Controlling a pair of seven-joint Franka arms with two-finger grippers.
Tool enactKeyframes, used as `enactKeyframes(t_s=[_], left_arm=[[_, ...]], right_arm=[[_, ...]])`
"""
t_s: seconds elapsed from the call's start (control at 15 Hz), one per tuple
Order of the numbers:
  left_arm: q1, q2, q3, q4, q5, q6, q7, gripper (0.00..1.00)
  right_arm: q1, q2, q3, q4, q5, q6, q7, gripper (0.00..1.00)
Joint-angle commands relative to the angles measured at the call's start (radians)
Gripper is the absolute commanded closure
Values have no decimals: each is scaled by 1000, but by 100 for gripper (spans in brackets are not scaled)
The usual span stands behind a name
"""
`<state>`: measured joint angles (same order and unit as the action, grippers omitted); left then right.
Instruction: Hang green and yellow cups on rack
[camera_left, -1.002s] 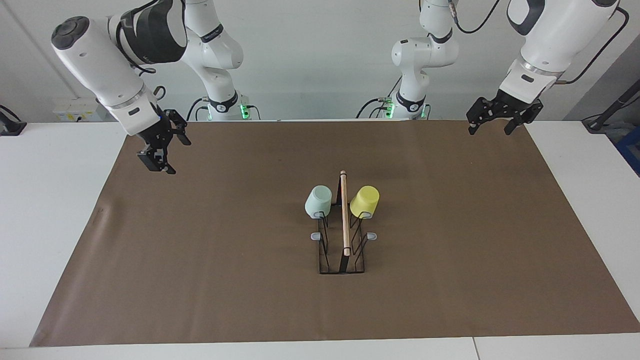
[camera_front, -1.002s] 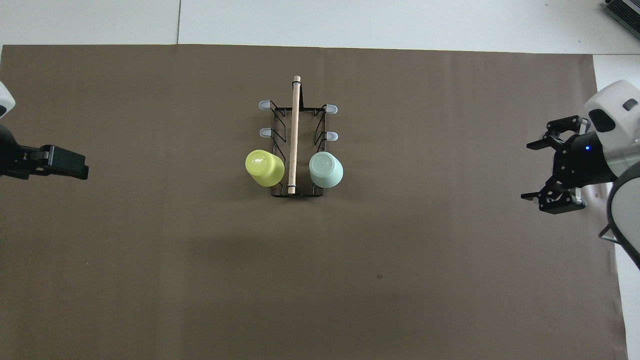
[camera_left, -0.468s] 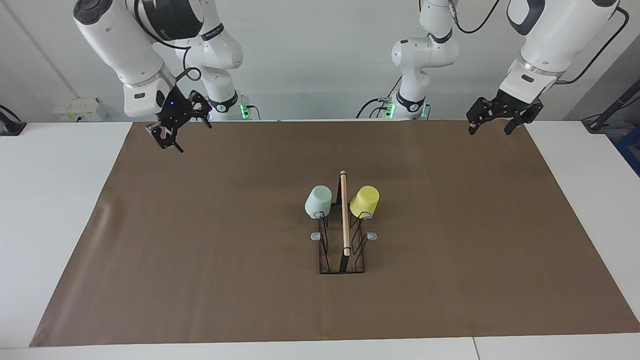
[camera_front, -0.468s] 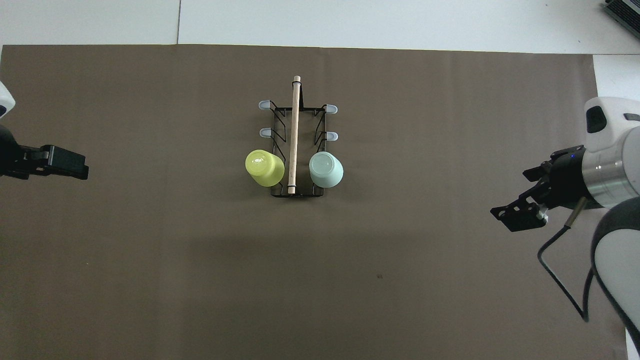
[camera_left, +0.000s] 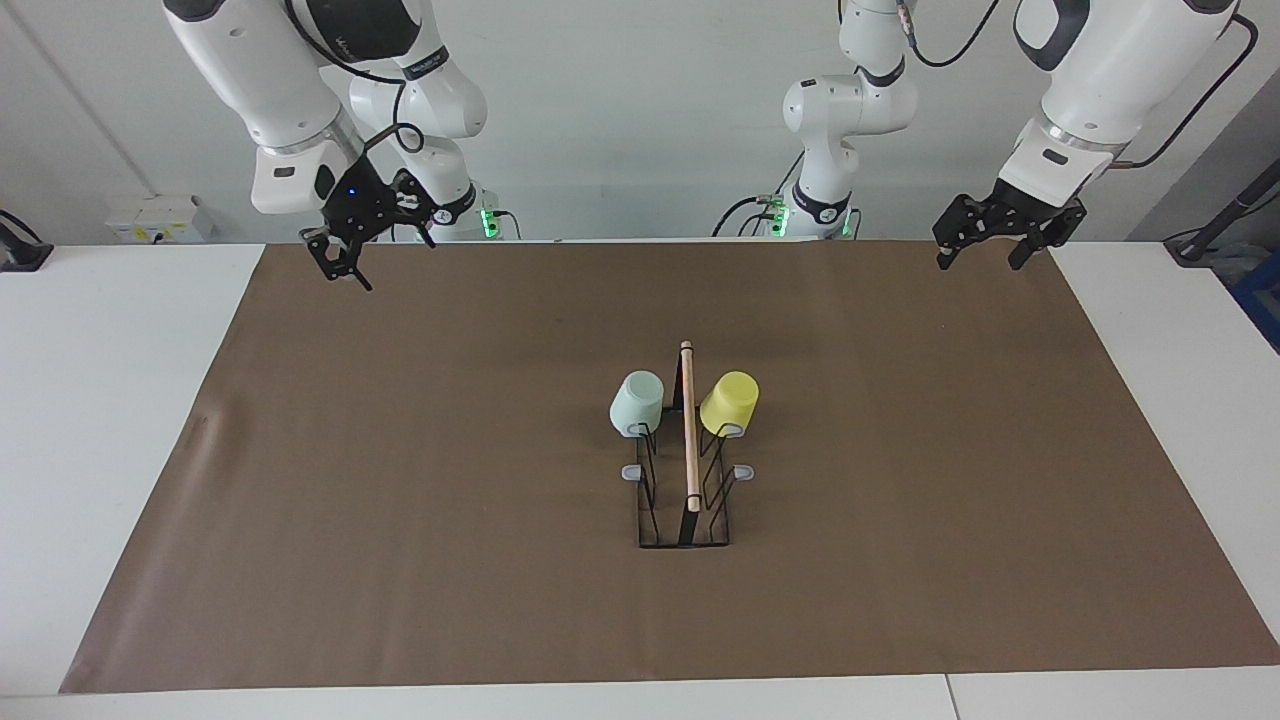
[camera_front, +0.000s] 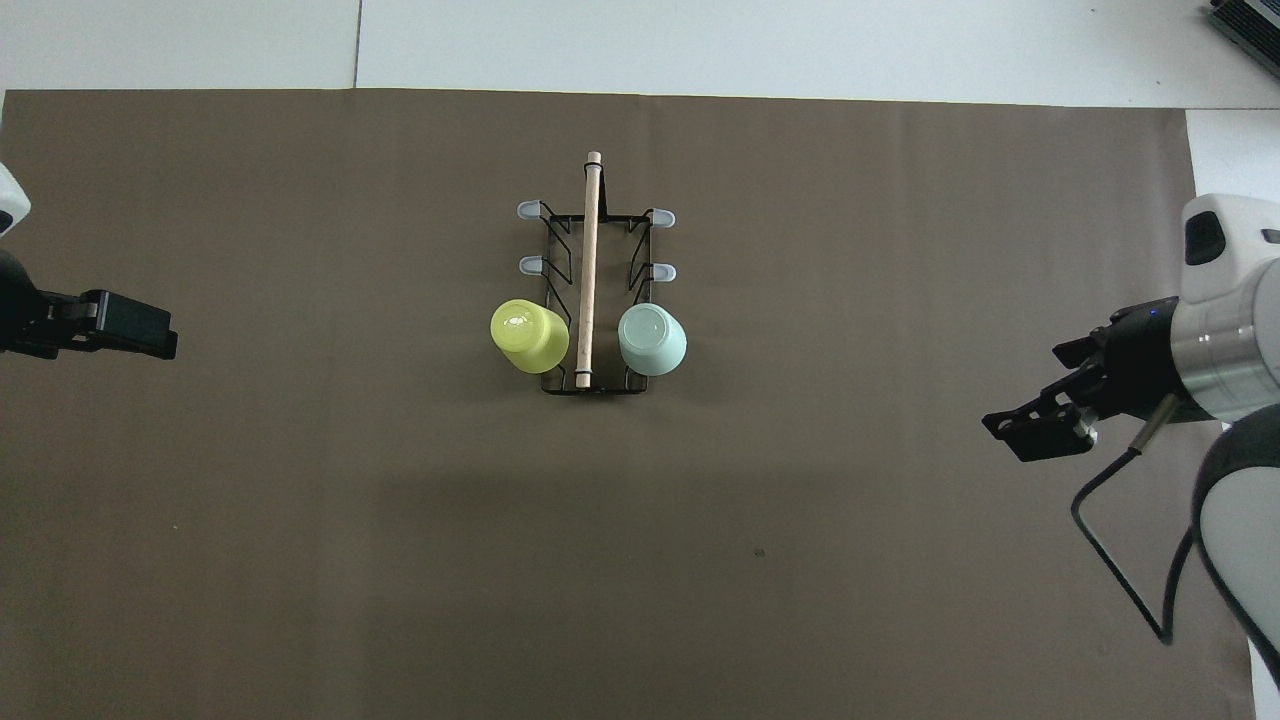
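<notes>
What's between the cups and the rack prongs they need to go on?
Nothing: the green cup and yellow cup already hang upturned on the rack, on its prongs nearest the robots.

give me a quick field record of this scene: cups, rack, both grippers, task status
green cup: upturned on a rack prong, right arm's side
yellow cup: upturned on a prong, left arm's side
rack: mid-mat, four prongs bare
mat: brown, covers table
left gripper: open, empty, over mat side
right gripper: open, empty, over the mat's other side
status: both cups hung
</notes>
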<state>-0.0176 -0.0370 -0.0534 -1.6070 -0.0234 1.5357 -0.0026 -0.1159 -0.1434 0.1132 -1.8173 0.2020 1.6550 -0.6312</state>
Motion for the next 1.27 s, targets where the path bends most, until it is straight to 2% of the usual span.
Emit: enactKeyframes(t_s=[0.0, 0.2, 0.27, 0.53, 1.2], left_arm=[[10, -6, -5, 2, -13, -16, 0, 0], [10, -6, -5, 4, -13, -6, -2, 0], [10, -6, -5, 4, -13, -6, 0, 0], [1, -24, -3, 15, -12, -32, 4, 0], [7, -43, -5, 4, -13, -35, 1, 0]], right_arm=[[111, 31, -115, 44, -36, -8, 63, 0], [117, 114, -104, 206, -82, -78, 310, 0], [122, 122, -96, 231, -110, -81, 373, 0], [185, 123, -121, 242, -133, -81, 467, 0], [183, 119, -135, 242, -133, -89, 516, 0]])
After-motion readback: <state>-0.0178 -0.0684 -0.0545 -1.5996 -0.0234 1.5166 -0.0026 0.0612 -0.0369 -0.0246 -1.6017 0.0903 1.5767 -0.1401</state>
